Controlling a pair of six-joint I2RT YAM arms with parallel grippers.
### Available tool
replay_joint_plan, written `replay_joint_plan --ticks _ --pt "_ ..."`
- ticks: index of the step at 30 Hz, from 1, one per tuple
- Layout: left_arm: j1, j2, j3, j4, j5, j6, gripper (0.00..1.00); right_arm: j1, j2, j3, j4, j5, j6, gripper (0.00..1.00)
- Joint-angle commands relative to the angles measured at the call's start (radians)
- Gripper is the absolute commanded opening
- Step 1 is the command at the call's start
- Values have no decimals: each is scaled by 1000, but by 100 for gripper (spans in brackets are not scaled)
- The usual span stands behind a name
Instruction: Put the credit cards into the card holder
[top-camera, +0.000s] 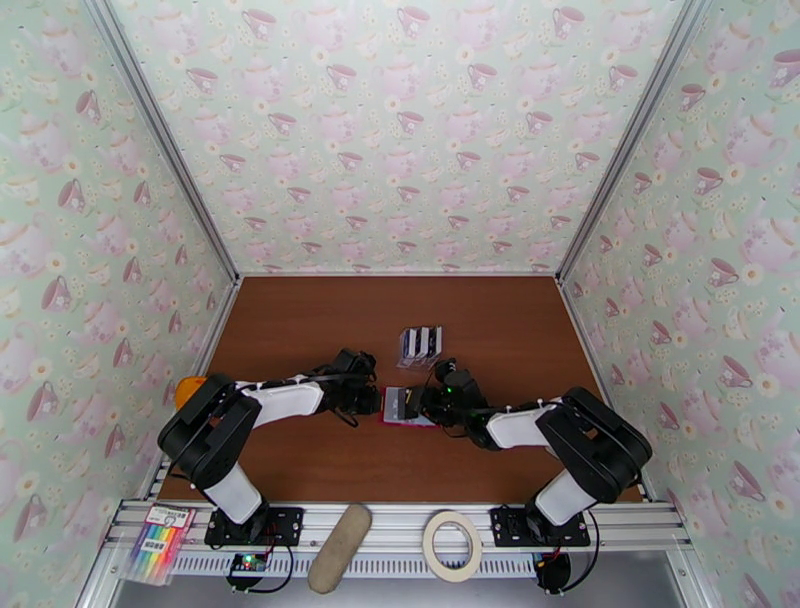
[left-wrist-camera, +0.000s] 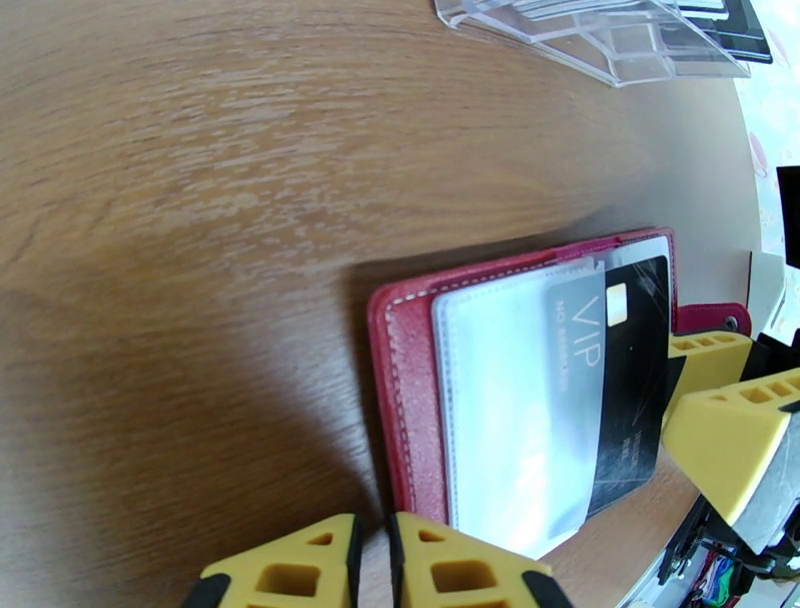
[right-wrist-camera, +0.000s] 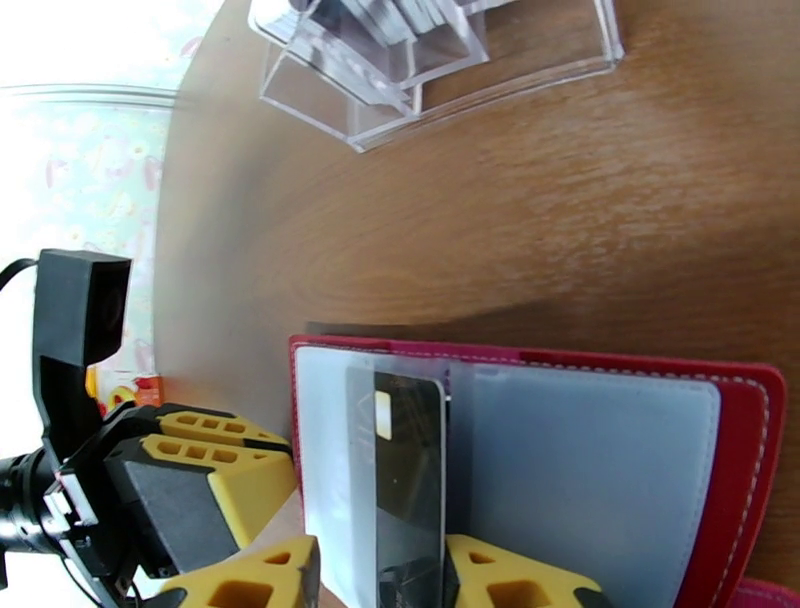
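Right end effector (right-wrist-camera: 382, 565) stands partly open, its fingers astride the right end of a black credit card (right-wrist-camera: 410, 470) that is half tucked into a clear sleeve of the open red card holder (right-wrist-camera: 745, 470). Left end effector (left-wrist-camera: 375, 540), closed to a thin slit, pinches the holder's left edge. The holder lies mid-tabletop (top-camera: 300, 330) between both. Just beyond it, a clear stand (right-wrist-camera: 520, 60) holds more credit cards (top-camera: 420, 342).

Top camera looks down from behind onto the whole counter (top-camera: 300, 330); both wrist cameras view the red wallet (left-wrist-camera: 405, 400) closely from opposite sides.
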Motion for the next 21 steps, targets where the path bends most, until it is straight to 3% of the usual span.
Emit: replay_joint_plan --ticks 1,21 --pt "-21 11 -31 -68 38 -11 17 7 -37 53 -166 57 -52 38" --pt "-59 14 -59 5 84 -83 16 59 -116 273 -649 302 -206 40"
